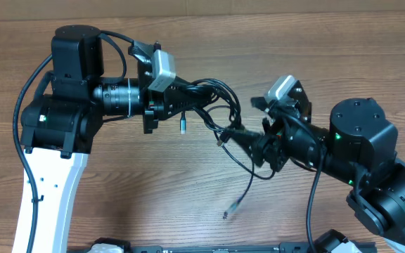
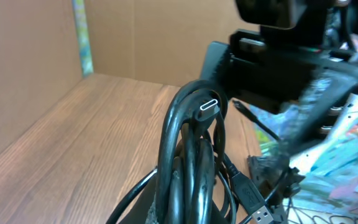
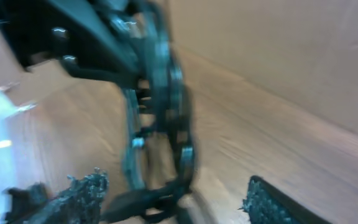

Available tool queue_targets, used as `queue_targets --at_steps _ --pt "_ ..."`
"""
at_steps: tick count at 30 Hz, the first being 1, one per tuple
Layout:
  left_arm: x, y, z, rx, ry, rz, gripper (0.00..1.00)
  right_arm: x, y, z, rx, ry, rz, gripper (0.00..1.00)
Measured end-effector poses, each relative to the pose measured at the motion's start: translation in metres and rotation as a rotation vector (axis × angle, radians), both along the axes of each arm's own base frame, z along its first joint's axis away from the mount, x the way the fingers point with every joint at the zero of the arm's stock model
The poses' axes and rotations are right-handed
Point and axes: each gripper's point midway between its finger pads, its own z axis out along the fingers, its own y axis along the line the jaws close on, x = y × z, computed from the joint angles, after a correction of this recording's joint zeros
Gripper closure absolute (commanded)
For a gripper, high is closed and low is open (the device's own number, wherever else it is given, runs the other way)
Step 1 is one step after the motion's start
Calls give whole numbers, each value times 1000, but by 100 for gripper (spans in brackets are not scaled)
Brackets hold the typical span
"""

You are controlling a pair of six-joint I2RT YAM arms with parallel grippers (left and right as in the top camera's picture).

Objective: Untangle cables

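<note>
**Desk:** Overhead first. Where are the cables?

**Me:** The cables (image 1: 213,105) hang bunched just off centre, toward 12 o'clock. My left gripper (image 1: 181,105) comes in from 9 o'clock and is clamped on that end of the bundle. A silvery plug (image 1: 183,125) dangles just below it. My right gripper (image 1: 239,137) reaches in from 4 o'clock, right at the tangle.

**Desk:** Room to move?

**Me:** There's bare table (image 1: 118,204) from 6 to 8 o'clock, and an open band along 12. One strand trails down to a loose plug (image 1: 228,213) lying near 6 o'clock. The frame cuts off the right arm (image 1: 357,140) at 4 o'clock.

**Desk:** Left wrist?

**Me:** Loops of cable rise from 6 o'clock and fill the middle, with an oval-mouthed plug (image 2: 209,104) at the top of the loop. The bundle hides my own fingertips. Open tabletop runs out toward 9 o'clock as far as a brown wall (image 2: 30,37). The right arm blocks 1 o'clock, and it's blurred.

**Desk:** Right wrist?

**Me:** Heavily smeared. My two fingers (image 3: 82,196) sit at 7 and 5 o'clock, standing apart, with black strands between them at 6. I can't tell whether either pad touches a strand. Bare wood runs toward 3 o'clock.
</note>
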Motion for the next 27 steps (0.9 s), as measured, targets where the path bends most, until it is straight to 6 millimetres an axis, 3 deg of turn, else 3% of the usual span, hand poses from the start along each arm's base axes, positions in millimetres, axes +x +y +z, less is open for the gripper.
queue_targets --at_steps 5,14,23,27 --pt "-4 0 -2 -1 32 -8 96 25 -25 -3 -23 0 -213 30" --pt "-4 1 -2 -4 32 -9 96 41 -48 -1 -15 3 -397 29" --pt "-7 1 2 -24 34 -32 96 45 -54 0 -8 3 -440 27" --pt "-10 0 4 -36 32 -47 96 37 -39 1 19 20 -347 27"
